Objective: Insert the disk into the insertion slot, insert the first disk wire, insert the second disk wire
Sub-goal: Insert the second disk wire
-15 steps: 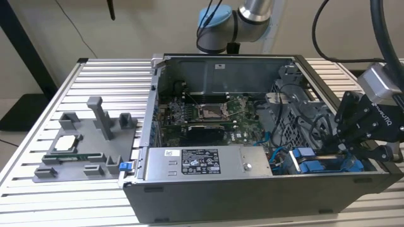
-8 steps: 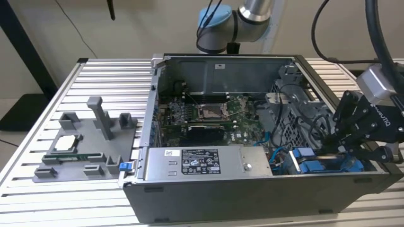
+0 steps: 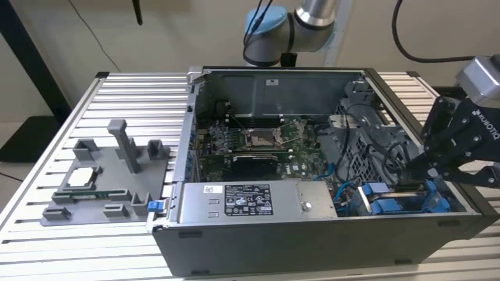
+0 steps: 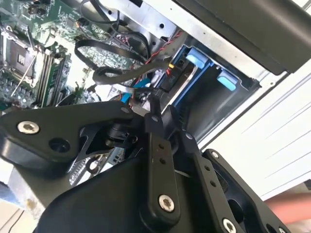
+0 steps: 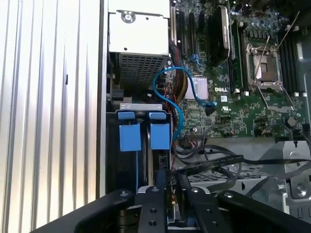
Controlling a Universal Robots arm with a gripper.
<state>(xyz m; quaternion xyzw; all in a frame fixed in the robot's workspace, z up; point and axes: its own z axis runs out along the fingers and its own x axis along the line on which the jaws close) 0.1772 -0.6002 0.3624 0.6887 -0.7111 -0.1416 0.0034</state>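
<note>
1. The PC case point(image 3: 328, 246) lay on its side on the slatted worktop point(image 3: 47, 234), open face up, which left the slot point(image 3: 406, 202) reachable from above.
2. The slot sat in the case corner at the exterior view's right, beside the power supply point(image 3: 258, 202); its blue clips point(image 5: 141, 136) stood along its edge to retain a carrier.
3. The disk point(image 5: 163, 160) appeared to stand edge-on inside the slot, its blue carrier tabs at the bay mouth; how deeply it was seated could not be determined.
4. The end effector point(image 3: 425, 172) was lowered over the slot, fingers point(image 5: 163, 194) pointing down into it, in line with the disk's edge.
5. The fingers stood close together at the disk's end; whether they were clamped on anything could not be determined.
6. A blue cable point(image 5: 167, 92) and black cables point(image 5: 218, 162) lay loose over the motherboard point(image 3: 250, 146) beside the bay, within reach of the disk's connector end.
7. A grey fixture point(image 3: 109, 181) rested on the worktop, right beside the case.
</note>
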